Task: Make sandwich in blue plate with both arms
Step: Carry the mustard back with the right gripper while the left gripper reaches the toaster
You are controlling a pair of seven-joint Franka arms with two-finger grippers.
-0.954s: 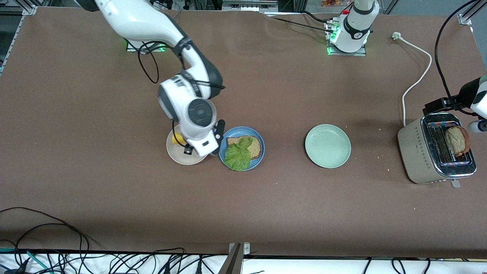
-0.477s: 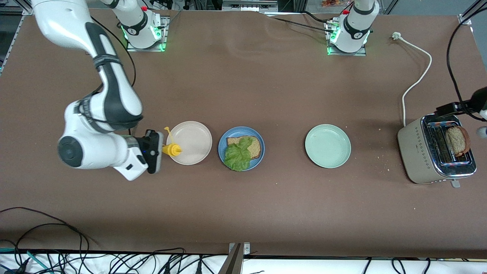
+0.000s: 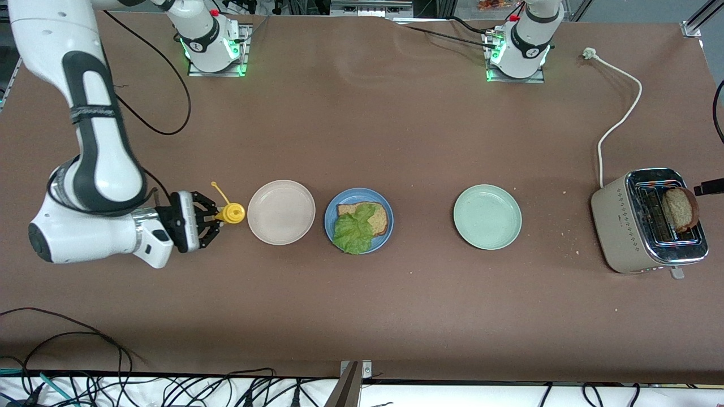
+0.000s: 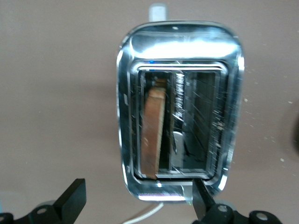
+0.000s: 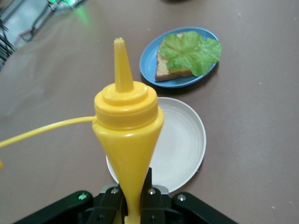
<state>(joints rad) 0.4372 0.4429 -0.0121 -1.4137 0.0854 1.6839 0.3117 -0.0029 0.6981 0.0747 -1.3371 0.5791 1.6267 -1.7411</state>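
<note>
Right gripper [image 3: 212, 217] clenched around yellow squeeze bottle [image 3: 231, 212], just beside beige plate [image 3: 281, 212]. Blue plate [image 3: 334, 212] mid-table, holding bread slice [image 3: 378, 217] topped with lettuce [image 3: 353, 233]. Left gripper [image 4: 135, 203] released, hovering over toaster [image 4: 180, 112] containing second slice [image 4: 153, 133].

The right arm [image 3: 93, 130] reaches down from its base along the right arm's end of the table, forearm bent low, wrist turned sideways. The right gripper [image 3: 210, 219] is clamped tight on a yellow squeeze bottle [image 5: 127, 140]. The left gripper [image 4: 135, 205] hangs high with its jaws spread wide, holding nothing
</note>
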